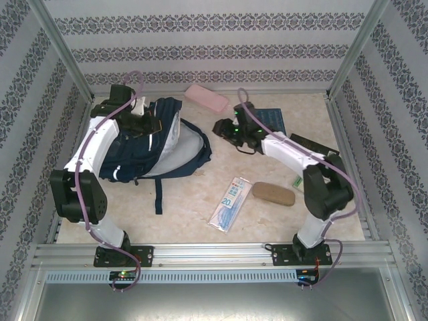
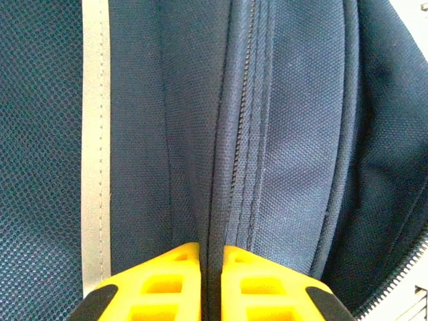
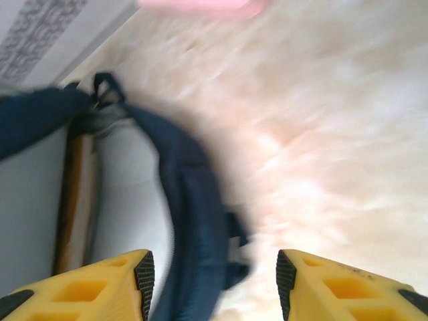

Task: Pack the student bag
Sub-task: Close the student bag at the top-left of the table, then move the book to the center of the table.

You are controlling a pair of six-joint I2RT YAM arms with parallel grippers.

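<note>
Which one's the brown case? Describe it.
Start at the student bag, the big navy pack at left. Right of it lies a clear packet, then the brown case. It's a tan rounded oblong; the pink case sits at the far edge.
</note>
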